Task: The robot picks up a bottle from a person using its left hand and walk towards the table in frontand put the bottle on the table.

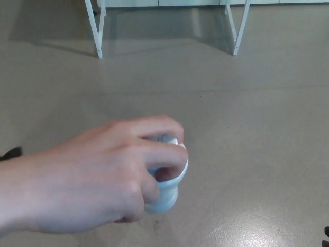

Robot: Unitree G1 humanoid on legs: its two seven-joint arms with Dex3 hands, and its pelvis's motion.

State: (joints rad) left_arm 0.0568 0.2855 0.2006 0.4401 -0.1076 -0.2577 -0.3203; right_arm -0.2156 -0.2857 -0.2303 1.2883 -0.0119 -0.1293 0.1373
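At the left edge, just above the person's wrist, a dark sliver of the robot's left hand (10, 153) shows. It is too small to tell whether it is open or closed, and it holds nothing visible. A person's hand (97, 175) reaches in from the left, fingers wrapped round a pale blue-white bottle (164, 200). The bottle is in that grip, above the floor (257, 128) and apart from the robot's hands; its rounded end juts out past the knuckles. At the top, well beyond the bottle, stand the white legs of the worktop (96, 31). In the bottom right corner is a dark fragment of the right hand (326, 235); its state cannot be told.
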